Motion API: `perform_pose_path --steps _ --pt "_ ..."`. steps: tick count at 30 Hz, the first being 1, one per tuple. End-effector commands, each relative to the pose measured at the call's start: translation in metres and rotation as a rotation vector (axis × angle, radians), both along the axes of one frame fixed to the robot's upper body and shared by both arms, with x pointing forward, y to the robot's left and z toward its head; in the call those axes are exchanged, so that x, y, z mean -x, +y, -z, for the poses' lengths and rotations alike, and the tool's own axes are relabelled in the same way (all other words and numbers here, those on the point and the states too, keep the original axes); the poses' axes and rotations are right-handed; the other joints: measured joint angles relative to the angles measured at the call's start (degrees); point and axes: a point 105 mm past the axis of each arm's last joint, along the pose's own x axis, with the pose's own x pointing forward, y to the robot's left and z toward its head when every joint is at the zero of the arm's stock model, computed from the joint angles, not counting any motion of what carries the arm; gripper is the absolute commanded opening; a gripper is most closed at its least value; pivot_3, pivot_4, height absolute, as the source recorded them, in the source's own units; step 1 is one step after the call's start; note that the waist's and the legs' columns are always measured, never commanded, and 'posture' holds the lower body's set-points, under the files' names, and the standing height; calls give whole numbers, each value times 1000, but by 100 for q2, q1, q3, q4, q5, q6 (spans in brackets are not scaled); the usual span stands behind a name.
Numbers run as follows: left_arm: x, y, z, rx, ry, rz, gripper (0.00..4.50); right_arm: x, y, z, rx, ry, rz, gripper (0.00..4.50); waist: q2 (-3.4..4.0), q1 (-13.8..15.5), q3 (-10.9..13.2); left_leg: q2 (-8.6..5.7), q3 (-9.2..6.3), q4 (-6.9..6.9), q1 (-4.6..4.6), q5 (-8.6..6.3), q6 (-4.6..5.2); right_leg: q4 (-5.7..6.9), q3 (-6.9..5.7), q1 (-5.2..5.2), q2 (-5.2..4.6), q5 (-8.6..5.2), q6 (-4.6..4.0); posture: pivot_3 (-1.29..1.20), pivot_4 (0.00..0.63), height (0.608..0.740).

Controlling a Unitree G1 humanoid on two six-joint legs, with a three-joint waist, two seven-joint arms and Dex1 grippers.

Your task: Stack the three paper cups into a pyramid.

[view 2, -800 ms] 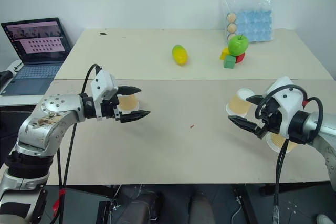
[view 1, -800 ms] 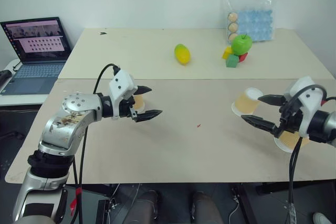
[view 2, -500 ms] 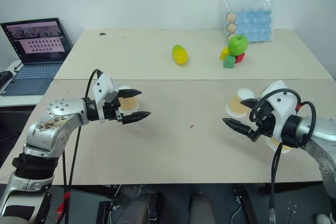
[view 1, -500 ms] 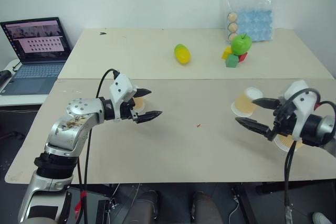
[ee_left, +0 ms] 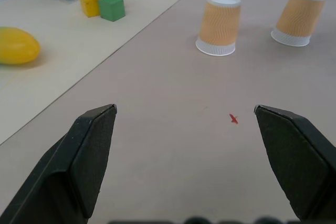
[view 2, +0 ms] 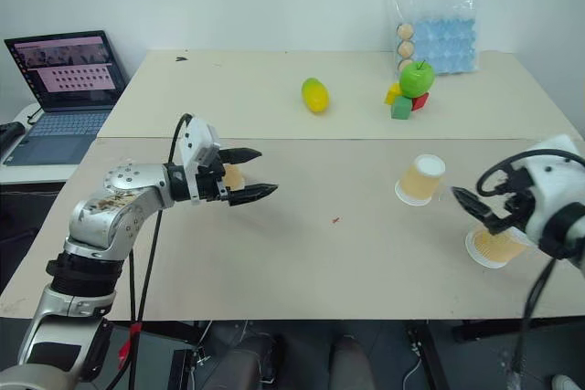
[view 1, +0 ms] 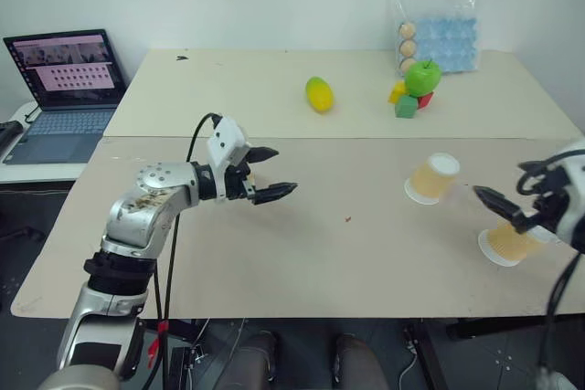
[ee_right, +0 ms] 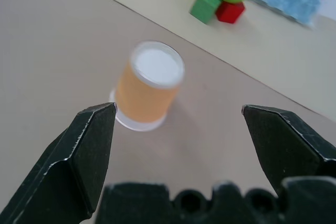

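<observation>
Right gripper, jaws spread and empty, has drawn back from 2 inverted paper cups; left gripper, likewise spread, hides cup 3; pyramid unstarted.

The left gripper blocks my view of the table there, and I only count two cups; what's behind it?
Behind the left gripper, a patch of orange-tan with a white edge shows between its open fingers, probably the third paper cup. Most of it is covered, so whether it stands upright cannot be told.
</observation>
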Motion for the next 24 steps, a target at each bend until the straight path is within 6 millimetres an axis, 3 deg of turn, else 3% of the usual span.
perform_pose_path --steps 1,5,11,17,24 --pt "11 -18 -18 2 -43 98 4490 18 -18 -13 -1 -86 74 4500 0 1 0 1 0 3 1 0 0 0 0 2 2 0 1 0 150 740" --pt "23 -26 -18 -15 -17 181 4490 26 -18 -15 -50 -125 83 4500 2 -43 -1 6 14 4 10 0 0 0 19 5 8 -6 24 0 150 740" --pt "23 -35 -26 -3 -10 200 4490 36 -25 -8 -157 -165 111 4500 1 -23 -2 20 21 4 27 0 0 -2 32 16 20 -5 40 0 150 740" --pt "25 -37 -29 -3 -11 201 4490 42 -32 17 -309 -193 140 4500 5 -24 -3 18 30 3 25 -1 1 -4 48 7 20 -2 41 0 150 740" --pt "25 -35 -30 -8 -11 183 4490 45 -40 38 -357 -189 175 4500 9 -31 -5 22 34 3 29 -1 0 -2 51 7 22 0 40 0 150 740"
